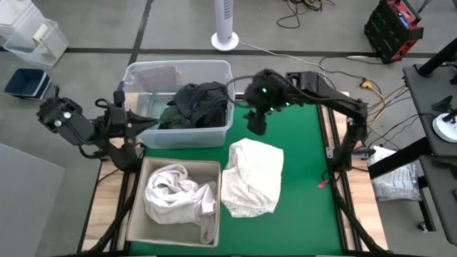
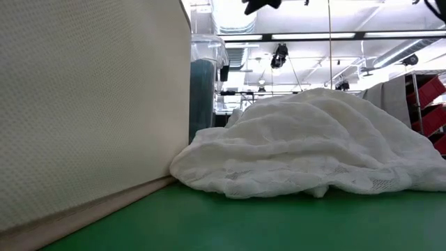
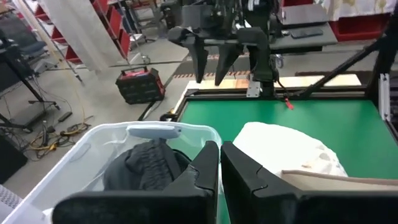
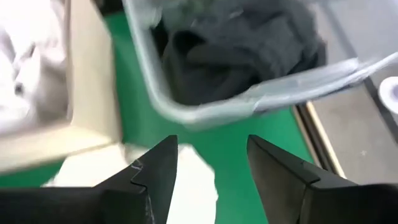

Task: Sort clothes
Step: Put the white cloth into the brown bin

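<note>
Right gripper [image 1: 257, 123] open, above white garment [image 1: 250, 177], apart

Beige bin [image 2: 90, 104] (low view) edge-cropped

Grey floor [image 1: 93, 28], white pedestal fan [image 1: 224, 25]

You have one crumpled white garment [image 1: 250, 177] lying loose on the green mat, touching the beige bin's side. Another white garment [image 1: 178, 194] sits bunched inside that bin, and dark clothes [image 1: 198, 103] are heaped in the clear tub.
</note>
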